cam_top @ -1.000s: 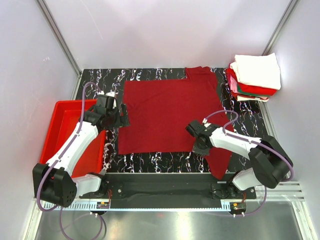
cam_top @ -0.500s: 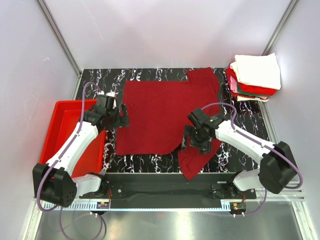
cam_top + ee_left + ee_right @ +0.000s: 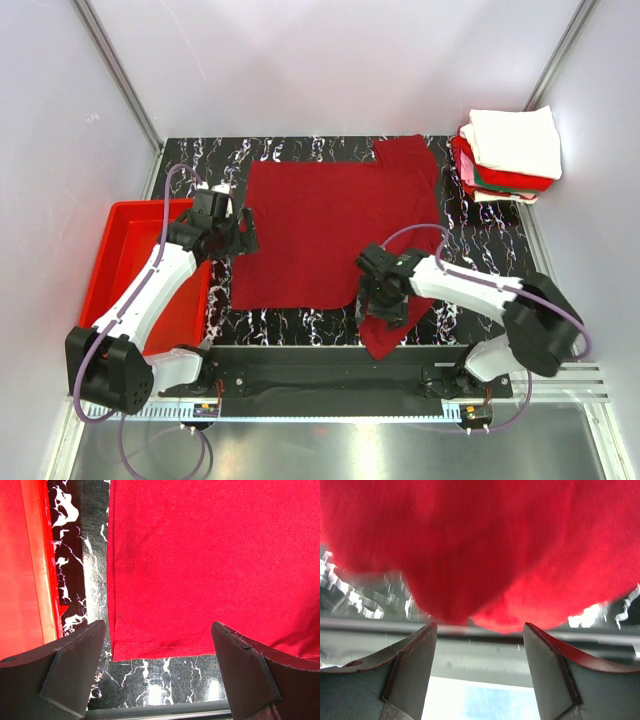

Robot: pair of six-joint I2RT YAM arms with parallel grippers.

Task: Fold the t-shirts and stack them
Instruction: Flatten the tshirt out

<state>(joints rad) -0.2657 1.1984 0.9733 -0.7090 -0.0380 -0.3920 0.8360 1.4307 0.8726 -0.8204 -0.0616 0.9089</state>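
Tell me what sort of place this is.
Probably a lab robot test cell: bare white walls enclose a black marbled table, two robot arms are bolted at its near edge, and folded t-shirts are stacked far right.

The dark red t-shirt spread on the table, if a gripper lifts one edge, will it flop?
Probably floppy: the dark red cotton t-shirt lies bunched and folded over at its near right corner. Likely light, being thin cloth lying flat. Pushed, it would probably wrinkle rather than slide whole across the black marbled table.
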